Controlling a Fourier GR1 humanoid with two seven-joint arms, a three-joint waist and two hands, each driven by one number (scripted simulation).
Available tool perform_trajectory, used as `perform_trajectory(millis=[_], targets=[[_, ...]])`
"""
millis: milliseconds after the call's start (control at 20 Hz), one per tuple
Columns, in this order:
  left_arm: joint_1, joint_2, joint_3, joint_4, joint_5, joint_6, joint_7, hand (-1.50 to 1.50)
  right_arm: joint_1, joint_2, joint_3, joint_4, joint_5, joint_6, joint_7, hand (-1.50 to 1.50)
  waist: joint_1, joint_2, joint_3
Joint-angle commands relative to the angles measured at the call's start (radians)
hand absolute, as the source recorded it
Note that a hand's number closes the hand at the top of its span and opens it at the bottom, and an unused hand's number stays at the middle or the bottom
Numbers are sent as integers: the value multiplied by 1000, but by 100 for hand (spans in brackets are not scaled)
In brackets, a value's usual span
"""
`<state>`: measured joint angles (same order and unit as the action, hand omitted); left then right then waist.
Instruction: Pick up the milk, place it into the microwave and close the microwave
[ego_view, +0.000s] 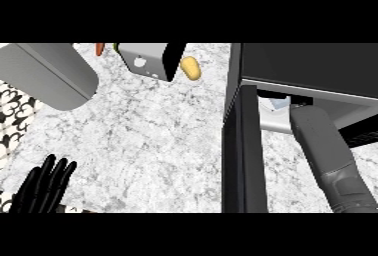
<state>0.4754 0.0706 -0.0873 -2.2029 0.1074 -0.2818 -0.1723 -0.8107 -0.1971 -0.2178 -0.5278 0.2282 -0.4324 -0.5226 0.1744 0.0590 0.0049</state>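
Head view shows the right forearm (328, 155) reaching into the open microwave (310, 65); its hand is hidden, so I cannot tell its grip. A pale carton corner, probably the milk (279, 103), sits inside: light, stiff, best held by its flat sides. The microwave door (244, 155) crowds the arm. The left hand (46, 186) rests with fingers straight, holding nothing, at the lower left.

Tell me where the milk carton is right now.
In the head view, at right: the white milk carton sits inside the open dark microwave, beside the grey right forearm.

black microwave (310, 65), grey-veined white counter (159, 145)
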Motion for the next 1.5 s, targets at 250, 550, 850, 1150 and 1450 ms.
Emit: perform_trajectory(millis=[250, 550, 850, 1150, 1450], targets=[[2, -30, -62, -2, -68, 27, 4, -150, -147, -55, -43, 207, -3, 50, -9, -150, -34, -8, 1], [-6, -55, -95, 3, -100, 50, 9, -150, -137, -63, -71, 276, -29, 151, -114, -150, -56, -12, 1], [-19, -70, -138, -2, -136, 95, 28, -150, -113, -65, -117, 327, -63, 182, -197, -150, -77, -17, 1], [-4, -54, -189, 16, -145, 74, 32, -150, -77, -63, -135, 362, -74, 233, -273, -150, -97, -27, 0], [-71, -50, -193, 87, -136, 76, 61, -150, -23, 4, -135, 374, -87, 336, -355, -150, -132, -41, -2]])
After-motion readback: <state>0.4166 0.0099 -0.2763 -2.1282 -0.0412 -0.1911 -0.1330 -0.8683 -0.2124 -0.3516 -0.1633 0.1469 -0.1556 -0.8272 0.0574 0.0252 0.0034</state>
